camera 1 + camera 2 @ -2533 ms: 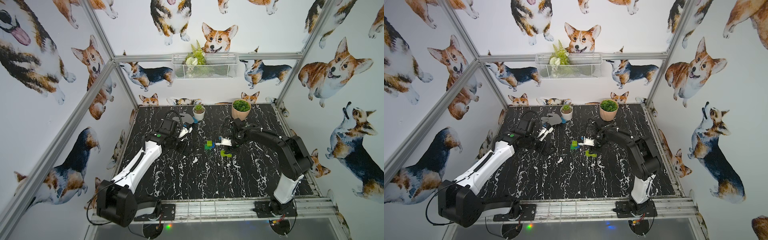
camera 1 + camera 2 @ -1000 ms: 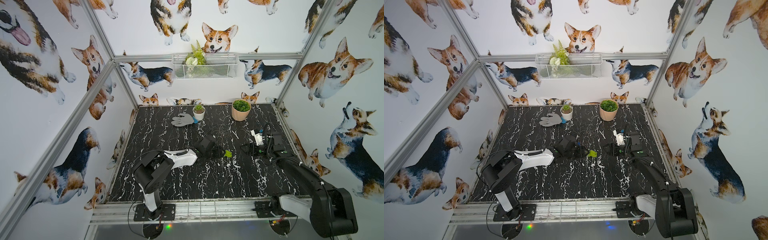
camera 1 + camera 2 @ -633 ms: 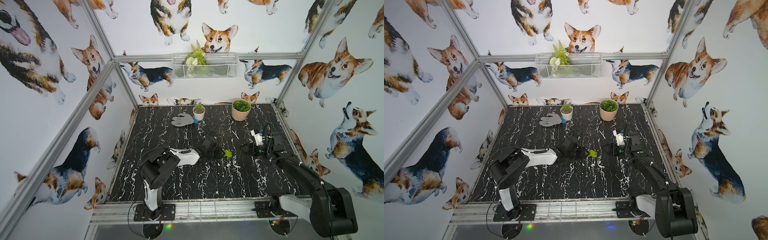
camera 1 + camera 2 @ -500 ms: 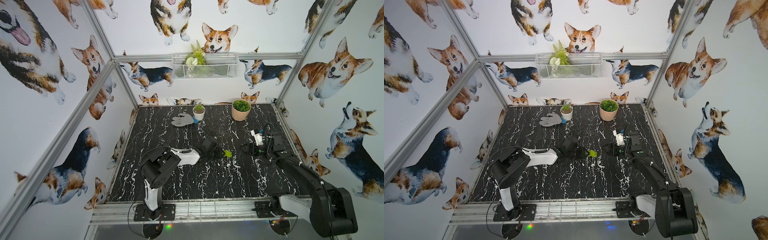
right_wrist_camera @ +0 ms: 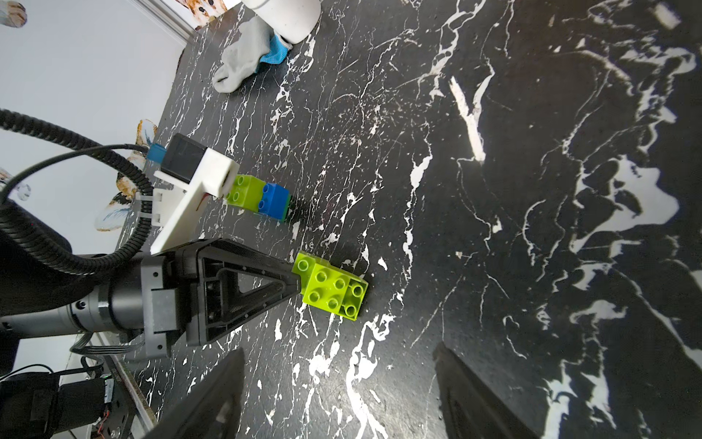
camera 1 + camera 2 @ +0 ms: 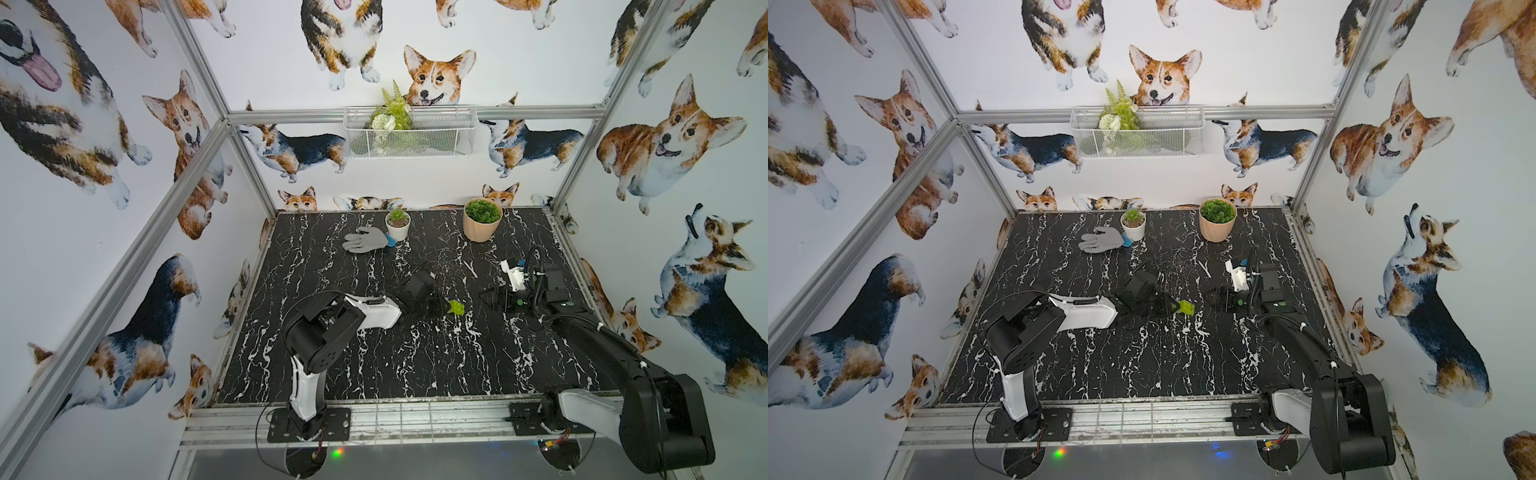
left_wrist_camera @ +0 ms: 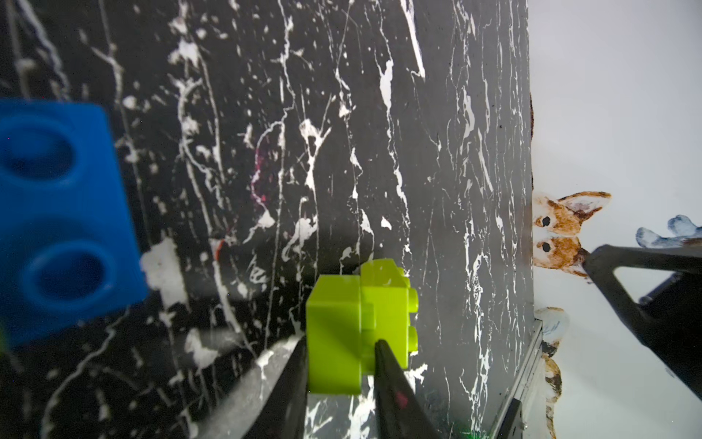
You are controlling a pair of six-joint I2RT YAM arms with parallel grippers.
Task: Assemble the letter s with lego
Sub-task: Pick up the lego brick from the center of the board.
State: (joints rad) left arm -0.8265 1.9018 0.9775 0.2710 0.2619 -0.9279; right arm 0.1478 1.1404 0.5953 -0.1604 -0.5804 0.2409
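Left gripper has now shut on the lime-green bricks; right gripper is open. Probably light, hard, slippery: pinch flat sides.

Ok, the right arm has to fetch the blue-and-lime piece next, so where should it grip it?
Probably at the blue brick end of the blue-and-lime piece: pinch its two smooth side walls below the upturned studs. Come in low from the side of the open right gripper, since the left arm's white camera mount crowds the lime end.
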